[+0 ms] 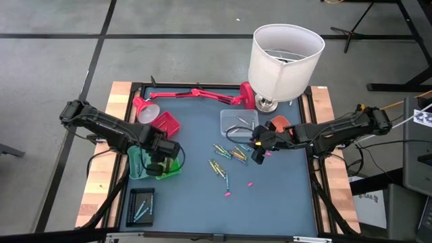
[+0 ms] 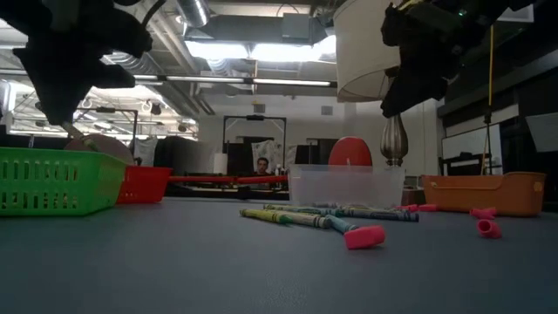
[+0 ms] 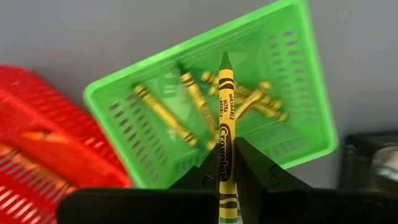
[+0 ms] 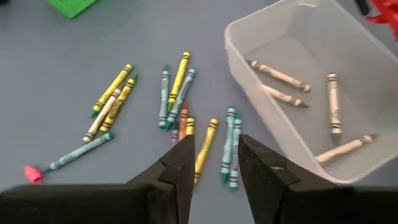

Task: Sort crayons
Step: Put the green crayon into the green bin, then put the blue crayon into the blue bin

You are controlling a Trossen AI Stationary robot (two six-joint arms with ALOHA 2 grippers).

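My left gripper [image 1: 162, 160] hangs over the green tray [image 3: 292, 74], shut on a yellow crayon [image 3: 225, 99]. Several yellow crayons [image 3: 186, 102] lie in that tray. My right gripper [image 4: 216, 149] is open and empty above a scatter of loose yellow, green, blue and orange crayons [image 4: 177, 99] lying flat on the blue table top [image 1: 270, 202]. These crayons also show in the high view [image 1: 226, 158]. A clear tray [image 4: 373, 68] beside them holds several pale crayons [image 4: 280, 78]. My left gripper pinches the yellow crayon's back half [image 3: 225, 167] between its two fingers. The crayon lies along the fingers, its pointed tip [image 3: 225, 59] sticking out ahead toward the green tray. It is lifted clear of the tray.
A red tray [image 1: 167, 123] stands behind the green one, an orange tray [image 1: 280, 124] beside the clear one, and a black tray [image 1: 140, 206] at the near left. A white-shaded lamp [image 1: 285, 57] and a red desk lamp [image 1: 196, 94] stand at the back. Pink bits [image 1: 250, 183] lie near the middle.
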